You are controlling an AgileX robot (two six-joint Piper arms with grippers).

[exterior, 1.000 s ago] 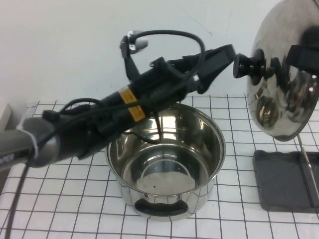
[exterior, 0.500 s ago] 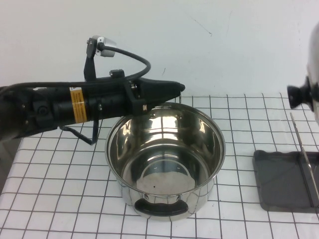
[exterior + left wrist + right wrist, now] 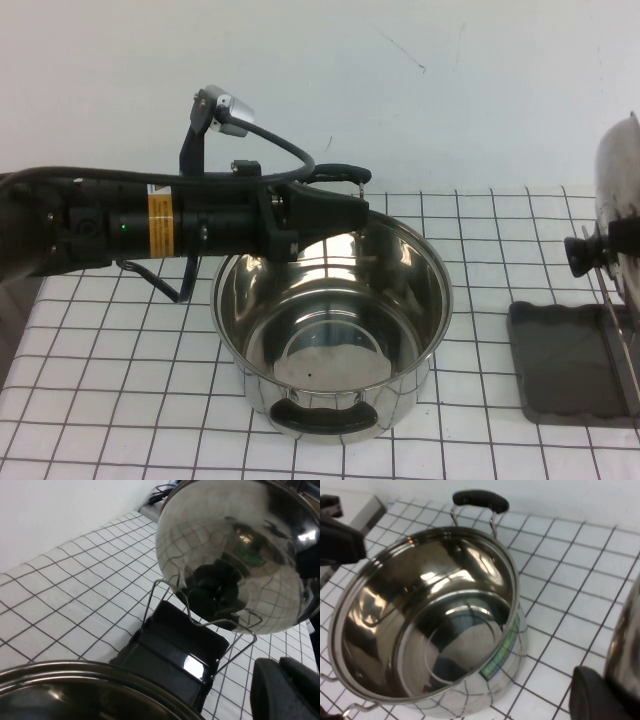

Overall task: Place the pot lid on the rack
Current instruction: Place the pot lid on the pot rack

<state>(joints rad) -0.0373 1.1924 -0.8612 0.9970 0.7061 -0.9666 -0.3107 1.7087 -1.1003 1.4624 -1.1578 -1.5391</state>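
The pot lid (image 3: pixel 618 205) is shiny steel with a black knob (image 3: pixel 583 251). It stands on edge at the right border, just above the rack's dark grey tray (image 3: pixel 565 365) and upright wire (image 3: pixel 612 325). In the left wrist view the lid (image 3: pixel 240 540) hangs over the wire stand (image 3: pixel 200 621) and tray (image 3: pixel 170 652). My right gripper (image 3: pixel 612 682) is shut on the lid's rim (image 3: pixel 626 640); only its fingertip shows in the high view. My left gripper (image 3: pixel 352 195) is shut and empty over the pot's back rim, with its fingertips (image 3: pixel 267 680) far from the lid.
A deep steel pot (image 3: pixel 335 320) with black handles stands in the middle of the checked cloth, empty; it also shows in the right wrist view (image 3: pixel 425 615). The rack sits to the right of the pot, near the table's right edge.
The lid has moved right and down toward the rack, its knob now lower. My left gripper has drawn back from the knob, shut, and settled over the pot.
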